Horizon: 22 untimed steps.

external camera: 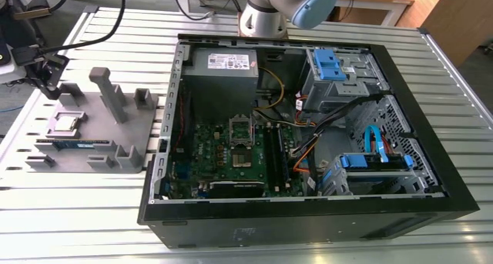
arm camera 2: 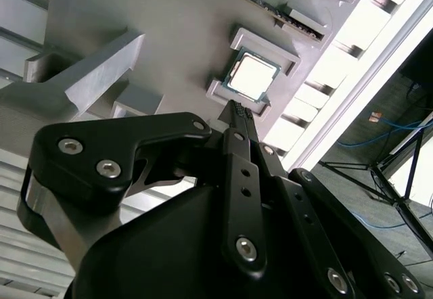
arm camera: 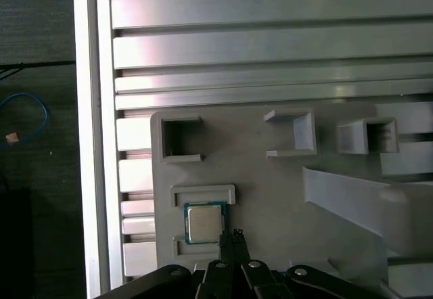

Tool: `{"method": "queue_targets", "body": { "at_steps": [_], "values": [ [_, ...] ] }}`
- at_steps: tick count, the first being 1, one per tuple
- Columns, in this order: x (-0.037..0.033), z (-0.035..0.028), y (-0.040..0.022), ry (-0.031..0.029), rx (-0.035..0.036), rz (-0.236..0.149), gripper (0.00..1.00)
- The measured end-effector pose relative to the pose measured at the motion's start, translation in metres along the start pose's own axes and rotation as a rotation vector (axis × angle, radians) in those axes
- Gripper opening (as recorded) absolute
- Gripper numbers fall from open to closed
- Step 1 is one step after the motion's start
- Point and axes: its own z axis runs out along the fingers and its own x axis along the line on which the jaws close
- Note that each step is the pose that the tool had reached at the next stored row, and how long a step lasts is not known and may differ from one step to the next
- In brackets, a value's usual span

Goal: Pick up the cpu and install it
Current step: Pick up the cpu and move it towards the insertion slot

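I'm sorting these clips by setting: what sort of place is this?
Probably a robotics lab or an assembly test bench. An open computer case lies on a slatted aluminium table, a grey holder beside it presents the cpu, and a robot arm stands behind the case.

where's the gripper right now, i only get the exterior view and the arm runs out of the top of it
Observer: In the first wrist view the gripper is over the grey holder, its tips just beside the cpu, not on it.
Operator: is it holding anything
Observer: No. In both wrist views the fingers are shut together with nothing between them.
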Motion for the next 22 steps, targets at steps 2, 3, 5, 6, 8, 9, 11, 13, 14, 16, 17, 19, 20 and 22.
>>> {"method": "queue_targets", "body": {
  "at_steps": [2,3,5,6,8,9,11,13,14,16,17,19,20,22],
  "values": [
    [0.0012,0.0011,-0.0002,0.0001,0.0,0.0,0.11],
    [0.0018,0.0018,-0.0002,0.0,0.0,0.0,0.11],
    [0.0031,0.0038,-0.0004,0.0001,0.0,0.0,0.11],
    [0.004,0.005,-0.0005,0.0001,0.0001,0.0,0.11],
    [0.0056,0.0077,-0.0008,0.0001,0.0,0.0,0.11],
    [0.0063,0.0093,-0.0009,0.0001,0.0001,0.0,0.11],
    [0.0072,0.0128,-0.0012,0.0,0.0,0.0,0.11],
    [0.008,0.0165,-0.0014,0.0,0.0001,0.0,0.11],
    [0.0083,0.0183,-0.0015,0.0001,0.0001,0.0,0.11],
    [0.0092,0.0218,-0.0017,0.0001,0.0001,0.0,0.11],
    [0.01,0.0234,-0.0018,0.0002,0.0002,0.0,0.11],
    [0.0115,0.0267,-0.0023,0.0001,0.0001,0.0,0.11],
    [0.0121,0.0284,-0.0025,0.0001,0.0001,0.0,0.11],
    [0.0127,0.0319,-0.003,0.0001,0.0001,0.0,0.11]
  ]
}}
